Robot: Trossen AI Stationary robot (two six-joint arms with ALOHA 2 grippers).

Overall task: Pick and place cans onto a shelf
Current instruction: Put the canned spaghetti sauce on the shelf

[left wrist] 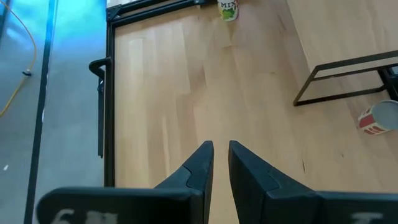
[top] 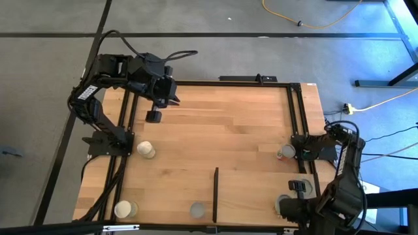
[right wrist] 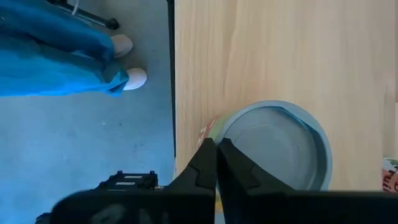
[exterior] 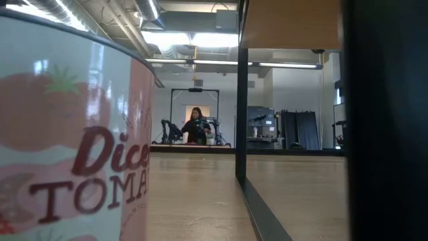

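Currently, per item:
left gripper (top: 163, 100): hovering over the far-left part of the worktop (top: 215, 137); fingers (left wrist: 198, 165) empty with a narrow gap between them; nothing under them but bare wood.
right gripper (right wrist: 216, 163): at the near-right corner, fingers pressed together, empty; tips sit over the rim of a grey-topped can (right wrist: 277, 146) by the worktop edge.
shelf (top: 215, 194): from above a wide raised wooden board shows at the near right, its left edge a thin black strip; in the left wrist view it reads as a black frame.
cans, left side: cream-topped can (top: 145, 149) near the left arm's base; another cream-topped can (top: 124, 209) at the near-left corner.
cans, middle: grey-topped tin (top: 197, 209) just left of the shelf strip.
cans, right side: red-sided can (top: 285, 153) near the right edge, by the right arm's base.
low view: diced tomatoes can (exterior: 73, 134) fills the left of the picture; a person (exterior: 196, 126) sits far back in the room.
floor: a person's white shoes (right wrist: 127, 61) and blue trouser legs beside the worktop edge.
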